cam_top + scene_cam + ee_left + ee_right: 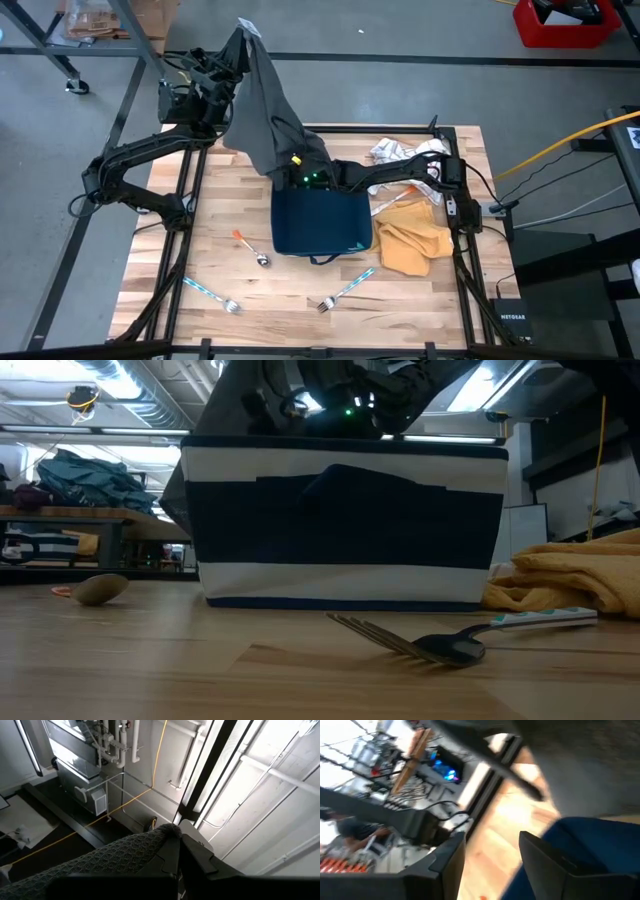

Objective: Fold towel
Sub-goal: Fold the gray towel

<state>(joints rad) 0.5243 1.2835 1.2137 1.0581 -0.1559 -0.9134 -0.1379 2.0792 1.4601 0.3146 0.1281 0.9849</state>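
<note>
I counted three towels: one grey towel (268,105) hanging from my left gripper (243,28), one yellow towel (412,246) bunched beside the navy basket, and one white patterned towel (400,152) near the far edge. For cutlery I counted four pieces: two forks, a left fork (212,296) and a right fork (345,291), one spoon (252,249) with an orange handle, and one more orange-handled piece by the white towel. I had two grippers, the second being my right gripper (492,847) above the navy basket.
</note>
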